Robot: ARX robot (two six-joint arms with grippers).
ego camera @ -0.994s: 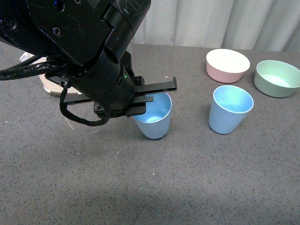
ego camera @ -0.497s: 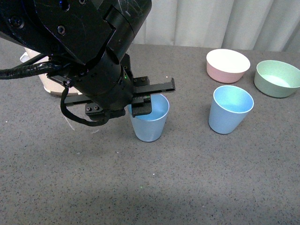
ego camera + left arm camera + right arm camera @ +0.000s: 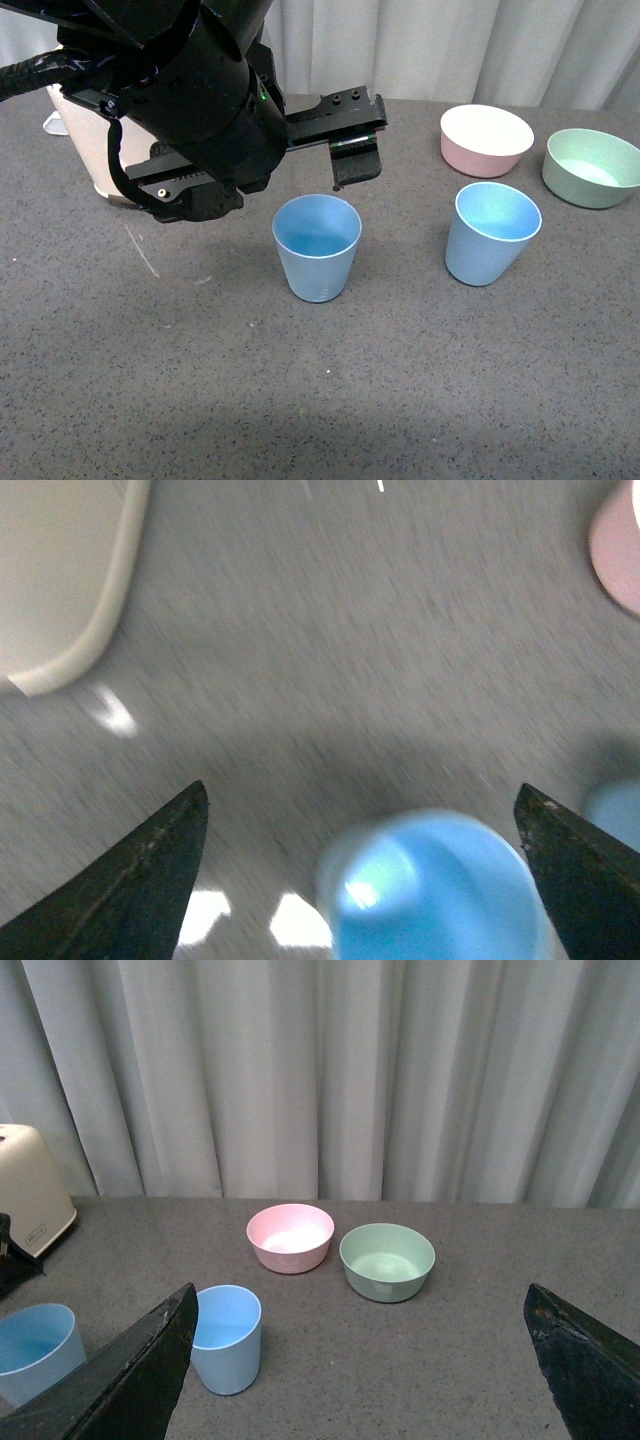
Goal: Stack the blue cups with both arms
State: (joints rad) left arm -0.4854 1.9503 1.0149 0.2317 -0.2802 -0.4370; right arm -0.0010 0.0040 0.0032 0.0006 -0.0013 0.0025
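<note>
You have the left gripper (image 3: pixel 360 792) spread, empty, above the mid-desk blue cup (image 3: pixel 316 250); the right gripper (image 3: pixel 360 1292) is spread wide too, empty

No writing, number or brand can be read in any view. The only mark that looks like a label is a small dark tag (image 3: pixel 35 1232) low on the side of the cream toaster (image 3: pixel 28 1185), seen in the right wrist view, and its characters are too small to make out.
</note>
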